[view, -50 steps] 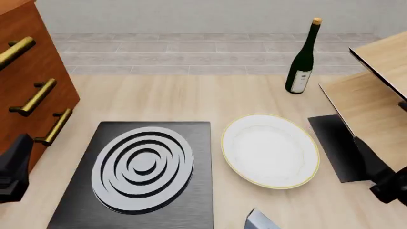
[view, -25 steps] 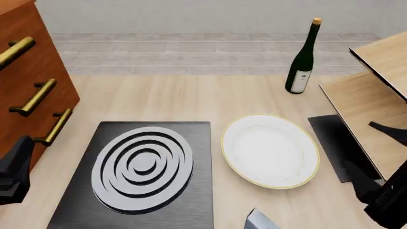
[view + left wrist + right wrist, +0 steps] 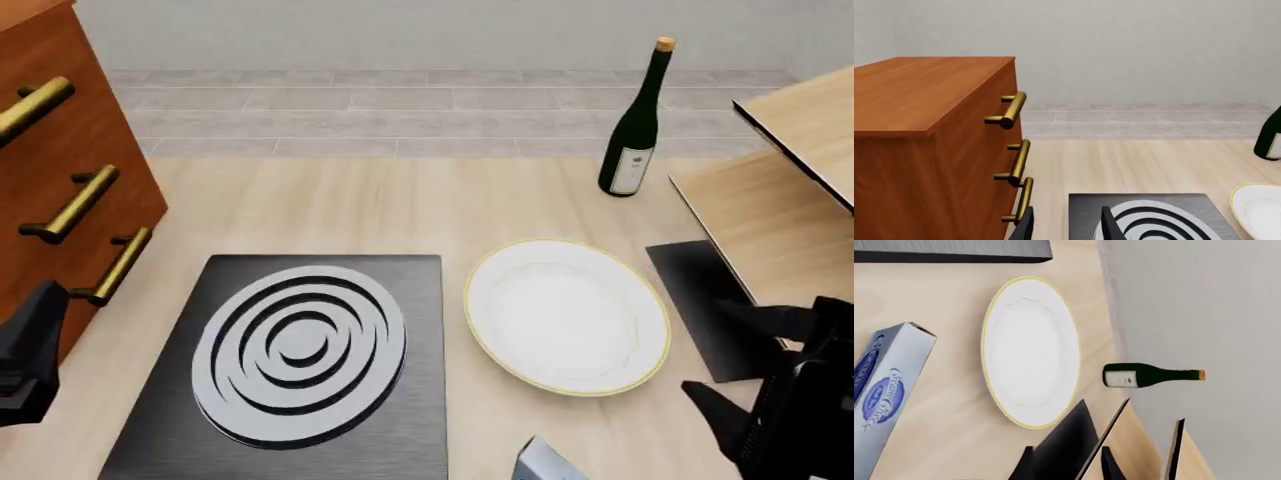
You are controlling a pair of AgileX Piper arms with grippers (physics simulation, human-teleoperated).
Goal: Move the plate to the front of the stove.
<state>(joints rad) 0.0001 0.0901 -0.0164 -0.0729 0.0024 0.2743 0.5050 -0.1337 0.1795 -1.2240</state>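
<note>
- The round shallow white plate with a thin gold-yellow rim [image 3: 566,315] lies flat on the light wooden surface [image 3: 400,205], just to the right of the flat black square stove with silver-grey spiral burner rings [image 3: 296,352]; a narrow strip of bare wood separates the two
- The plate is empty and neither tool touches it
- The right tool [image 3: 758,362] sits at the near right corner of the scene, to the right of and nearer than the plate; its two dark fingers are spread apart and hold nothing
- In the right wrist view the fingertips [image 3: 1109,467] appear only at the frame edge, with the plate [image 3: 1030,351] beyond them
- The left tool [image 3: 1066,226] sits at the near left edge, in front of the orange-brown wooden drawer cabinet with brass bar handles [image 3: 54,150]; its fingers stand apart with nothing between them
- A dark green glass bottle with a pale label and cork top [image 3: 634,125] stands upright at the far right, well beyond the plate
- A plain black flat rectangle [image 3: 707,305] lies just right of the plate, partly under a light wooden shelf unit [image 3: 774,215]
- A white and blue cream cheese carton [image 3: 884,390] lies near the plate's near edge; only its corner [image 3: 547,465] shows in the front view
</note>
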